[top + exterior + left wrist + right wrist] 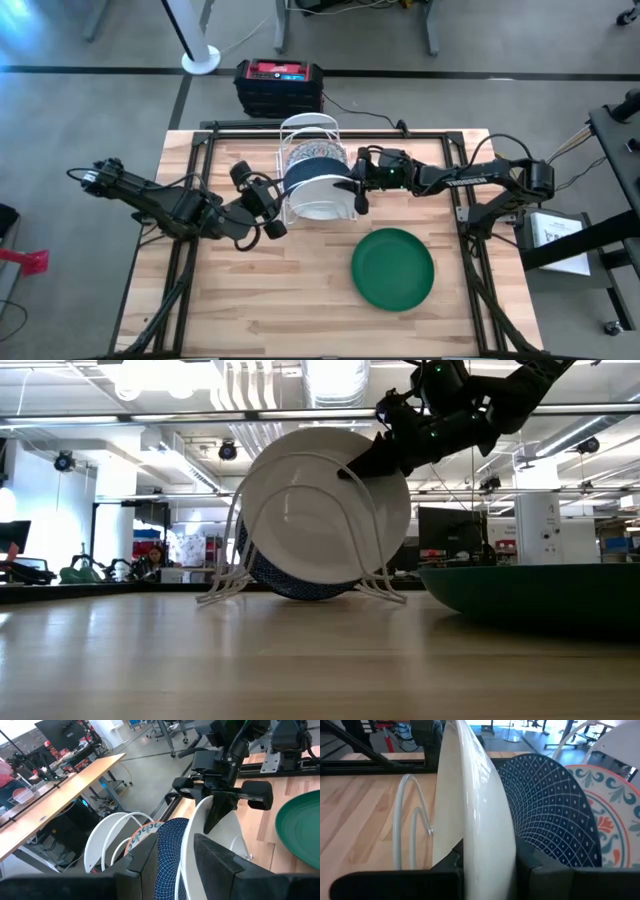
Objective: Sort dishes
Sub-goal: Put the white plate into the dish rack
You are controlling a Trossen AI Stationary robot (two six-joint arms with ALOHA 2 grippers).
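Grippers flanking the rack, with the right one pinching the plain white dish.

Left gripper (272,207) is hovering just left of the white wire rack (310,128), fingers spread and holding nothing. Standing on edge in the rack, from far to near, are the floral dish (303,153), the blue speckled dish (318,170) and the plain white dish (322,197). Right gripper (357,189) is clamping the plain white dish's right rim. Lying flat on the table (250,310), to the near right, is the green dish (393,268).
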